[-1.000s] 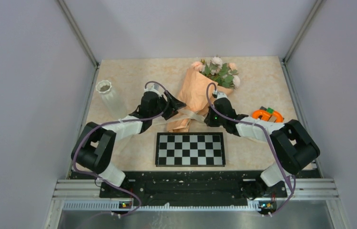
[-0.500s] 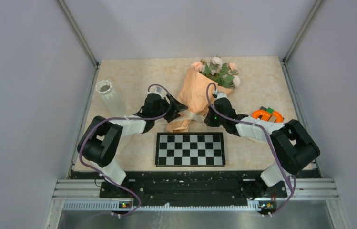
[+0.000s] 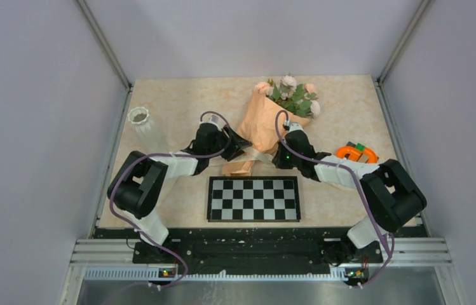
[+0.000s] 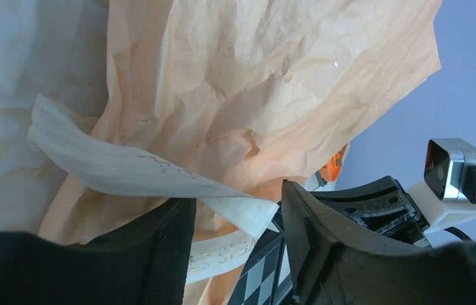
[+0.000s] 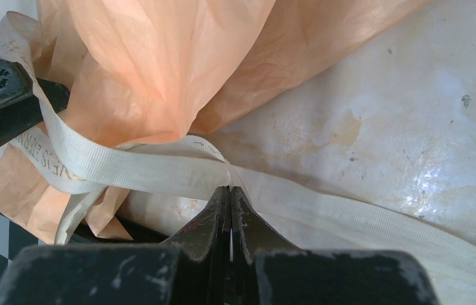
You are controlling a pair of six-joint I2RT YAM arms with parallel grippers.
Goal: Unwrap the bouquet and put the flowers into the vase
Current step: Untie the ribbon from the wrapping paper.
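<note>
Peach paper wraps the bouquet (image 3: 262, 127), which lies on the table (image 3: 178, 101) between my two sets of fingers, its flowers (image 3: 293, 96) at the end beyond them. My right fingers (image 5: 230, 190) are pressed tight together, pinching a fold of the cream ribbon (image 5: 133, 168) at their tips. My left fingers (image 4: 238, 213) stand partly apart, with a loose ribbon end lying in the gap, not clamped. The white ribbed vase (image 3: 146, 130) stands well to the left of my left fingers.
</note>
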